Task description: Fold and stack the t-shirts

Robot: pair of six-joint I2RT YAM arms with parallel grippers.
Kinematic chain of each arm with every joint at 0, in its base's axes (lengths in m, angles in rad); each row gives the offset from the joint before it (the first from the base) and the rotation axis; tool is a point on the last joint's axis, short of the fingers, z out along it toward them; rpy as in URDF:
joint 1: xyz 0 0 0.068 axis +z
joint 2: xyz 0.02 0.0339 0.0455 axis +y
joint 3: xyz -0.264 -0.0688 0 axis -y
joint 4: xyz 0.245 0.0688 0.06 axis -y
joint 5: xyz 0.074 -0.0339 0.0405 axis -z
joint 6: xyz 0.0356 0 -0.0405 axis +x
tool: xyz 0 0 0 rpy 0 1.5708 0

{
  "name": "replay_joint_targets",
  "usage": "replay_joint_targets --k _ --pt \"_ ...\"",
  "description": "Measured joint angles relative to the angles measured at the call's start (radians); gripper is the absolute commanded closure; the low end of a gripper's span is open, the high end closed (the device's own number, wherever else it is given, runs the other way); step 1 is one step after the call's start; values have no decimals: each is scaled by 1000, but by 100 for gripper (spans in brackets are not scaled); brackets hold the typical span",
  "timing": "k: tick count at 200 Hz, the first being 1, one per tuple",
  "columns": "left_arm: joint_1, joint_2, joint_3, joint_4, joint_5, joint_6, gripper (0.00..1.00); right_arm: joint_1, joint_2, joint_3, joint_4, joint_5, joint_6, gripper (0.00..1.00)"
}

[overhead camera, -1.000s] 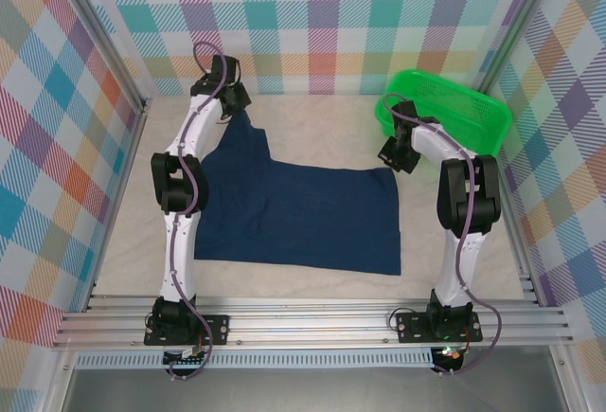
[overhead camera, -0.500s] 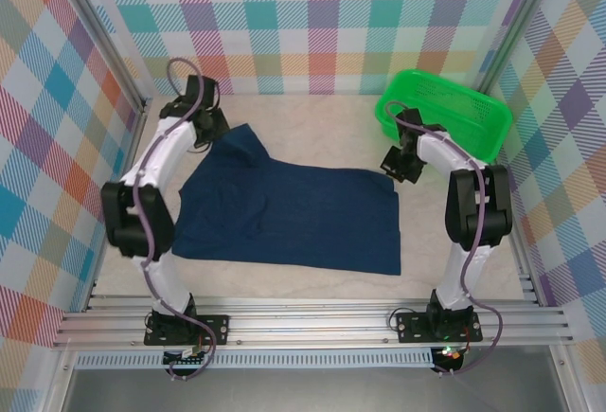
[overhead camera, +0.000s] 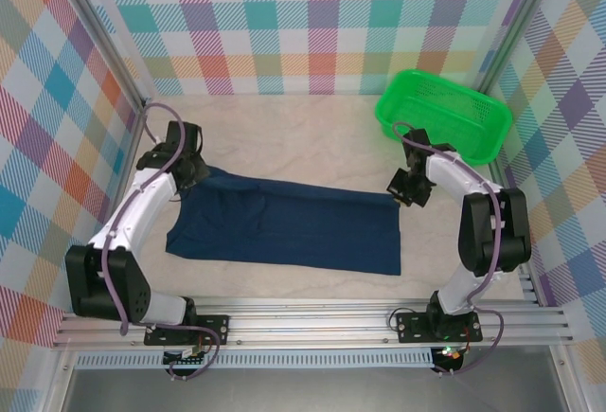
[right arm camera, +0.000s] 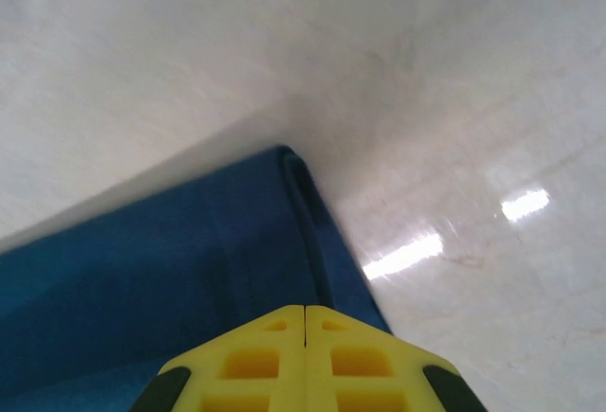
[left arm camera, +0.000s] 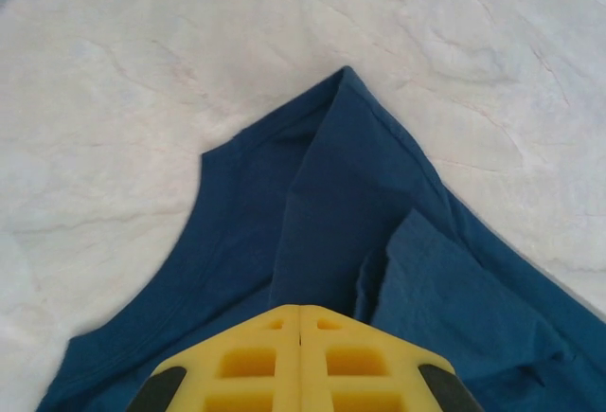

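The navy t-shirt [overhead camera: 294, 227] is spread flat across the middle of the pale table [overhead camera: 312, 128] as a wide band, plain side up. No print is seen.

The left gripper [overhead camera: 193, 168] is held at the shirt's far-left corner. Its yellow jaws are pressed together, and in the left wrist view folds of blue cloth run in under the tips.

The right gripper [overhead camera: 405, 188] is held at the far-right corner. Its jaws are likewise closed, and a doubled cloth edge is pinched between them.

The green basket [overhead camera: 445, 114] is set at the far right, apart from the shirt.
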Motion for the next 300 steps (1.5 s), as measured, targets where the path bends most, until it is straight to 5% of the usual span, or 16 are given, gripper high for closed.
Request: replay_joint_targets --k 96,300 --pt "0 -252 -216 -103 -127 -101 100 0 -44 -118 3 2 5 100" --pt "-2 -360 -402 -130 -212 -219 100 31 -111 -198 -3 32 33 100"
